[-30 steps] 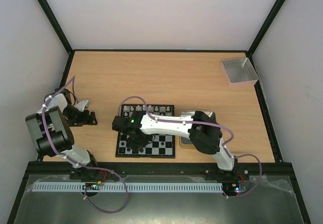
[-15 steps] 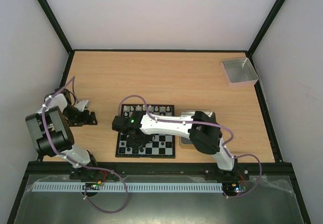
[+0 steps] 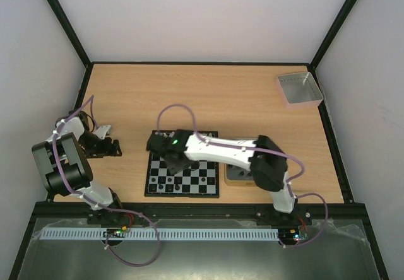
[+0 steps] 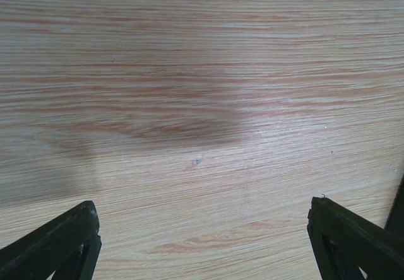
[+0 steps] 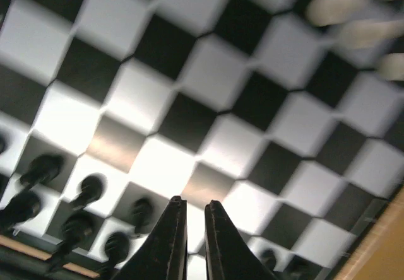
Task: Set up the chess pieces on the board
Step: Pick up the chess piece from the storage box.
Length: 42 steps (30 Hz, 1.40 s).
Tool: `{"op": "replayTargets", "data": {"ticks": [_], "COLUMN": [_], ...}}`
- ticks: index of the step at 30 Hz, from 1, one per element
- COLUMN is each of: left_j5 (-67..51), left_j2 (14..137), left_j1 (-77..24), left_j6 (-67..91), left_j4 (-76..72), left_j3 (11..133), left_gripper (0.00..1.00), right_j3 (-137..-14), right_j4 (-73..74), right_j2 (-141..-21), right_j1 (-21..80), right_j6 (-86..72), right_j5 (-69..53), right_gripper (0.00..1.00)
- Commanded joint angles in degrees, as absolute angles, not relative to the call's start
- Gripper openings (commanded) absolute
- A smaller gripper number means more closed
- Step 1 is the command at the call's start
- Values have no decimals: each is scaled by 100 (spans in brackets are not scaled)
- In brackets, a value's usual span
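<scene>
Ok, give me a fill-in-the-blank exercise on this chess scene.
Over the board hangs the ___ arm.
The left gripper is ___, above bare table.
The pieces nearest the right gripper are ___.
The tray sits in the table's far ___ corner.
Missing: right, open, black, right.

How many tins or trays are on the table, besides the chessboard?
2. A grey tray at the table's far right corner; a metal tin just right of the board, partly covered by the right arm. More could hide under the arms.
</scene>
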State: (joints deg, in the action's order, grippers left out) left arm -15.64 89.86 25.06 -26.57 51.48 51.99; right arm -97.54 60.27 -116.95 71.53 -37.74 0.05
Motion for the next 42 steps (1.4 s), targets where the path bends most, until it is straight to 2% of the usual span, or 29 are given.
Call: {"op": "replayTargets", "data": {"ticks": [1, 4, 8, 11, 19, 42], "left_j5": [-1635, -1635, -1630, -1619, -1582, -1580], "left_j2": [8966, 8974, 8982, 8991, 8951, 8989], "left_j1": [2528, 2519, 2514, 2515, 2496, 2496], "left_j6": [-2687, -2688, -2690, -2683, -2647, -2635], "left_j4": [5233, 5238, 5236, 5229, 5229, 5232], "left_j3": [5143, 5148, 5142, 5134, 5133, 5134], "left_gripper": [90, 90, 90, 90, 90, 90], "right_j3": [-9059, -8158, -7278, -6689, -5550, -5069], "right_j4": [5977, 5933, 5893, 5731, 4883, 4543], "right_j2": [-10321, -9582, -8932, -8613, -8074, -8254], "right_j1": [6273, 5614, 4849, 4496, 4098, 4083], "right_j6": [-4488, -4679, -4611, -4539, -4579, -4472], "right_j5": [889, 1065, 786, 417, -640, -1045], "right_gripper": [8, 15, 32, 36, 35, 28]}}
